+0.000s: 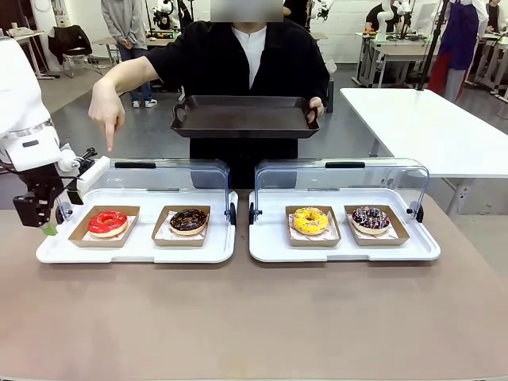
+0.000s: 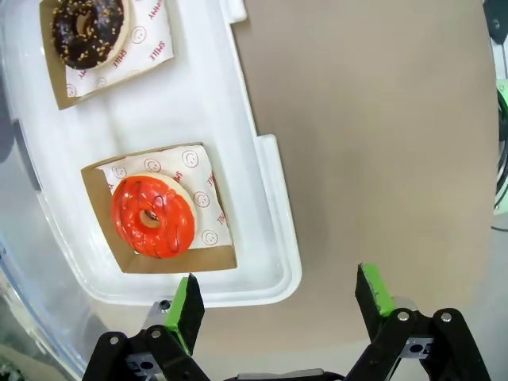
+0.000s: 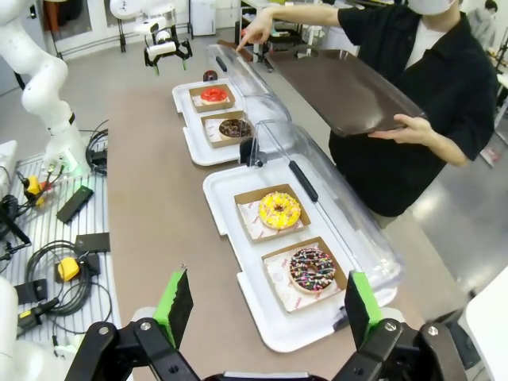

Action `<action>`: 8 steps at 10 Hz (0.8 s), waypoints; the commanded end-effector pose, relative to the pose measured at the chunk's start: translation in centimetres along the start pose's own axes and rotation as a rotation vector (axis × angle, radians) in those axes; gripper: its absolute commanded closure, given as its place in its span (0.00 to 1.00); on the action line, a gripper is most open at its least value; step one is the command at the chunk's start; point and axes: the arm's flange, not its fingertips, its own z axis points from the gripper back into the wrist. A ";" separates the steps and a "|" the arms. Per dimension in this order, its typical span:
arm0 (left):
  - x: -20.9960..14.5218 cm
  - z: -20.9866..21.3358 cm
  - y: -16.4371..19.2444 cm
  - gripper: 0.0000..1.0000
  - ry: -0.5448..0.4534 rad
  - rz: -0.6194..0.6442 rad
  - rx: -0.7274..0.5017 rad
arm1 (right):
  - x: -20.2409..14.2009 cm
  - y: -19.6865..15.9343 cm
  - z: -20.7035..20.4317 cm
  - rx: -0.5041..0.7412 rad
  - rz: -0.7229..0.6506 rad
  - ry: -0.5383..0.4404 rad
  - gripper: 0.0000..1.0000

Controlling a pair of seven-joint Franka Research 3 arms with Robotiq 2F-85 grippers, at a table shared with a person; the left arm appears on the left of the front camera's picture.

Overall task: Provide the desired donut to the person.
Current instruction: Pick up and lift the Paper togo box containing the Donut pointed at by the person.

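Note:
A red-iced donut (image 1: 108, 222) lies in a cardboard tray at the left end of the left white tray (image 1: 48, 252). The person (image 1: 250, 59) points a finger (image 1: 107, 141) down at it and holds a dark serving tray (image 1: 244, 117) in the other hand. My left gripper (image 1: 55, 218) hangs open just left of that white tray. In the left wrist view the gripper (image 2: 282, 305) stands open over the table, beside the tray's end and the red donut (image 2: 152, 216). My right gripper (image 3: 266, 305) is open, above the table near the right white tray (image 3: 230, 182).
A chocolate donut (image 1: 188, 220) shares the left tray. A yellow donut (image 1: 310, 220) and a sprinkled chocolate donut (image 1: 371, 218) sit in the right tray. Clear lids (image 1: 341, 178) stand raised behind both trays. Cables and tools (image 3: 67, 238) lie beside the table.

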 end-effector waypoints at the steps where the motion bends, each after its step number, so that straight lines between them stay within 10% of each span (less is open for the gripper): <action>1: 0.2 0.5 -0.4 0.00 0.023 -0.019 -0.002 | 0.0 0.0 -0.2 0.002 0.006 -0.012 0.00; 8: 0.4 -4.2 -1.1 0.00 0.026 -0.028 -0.040 | 0.0 0.0 -0.2 0.002 0.006 -0.012 0.00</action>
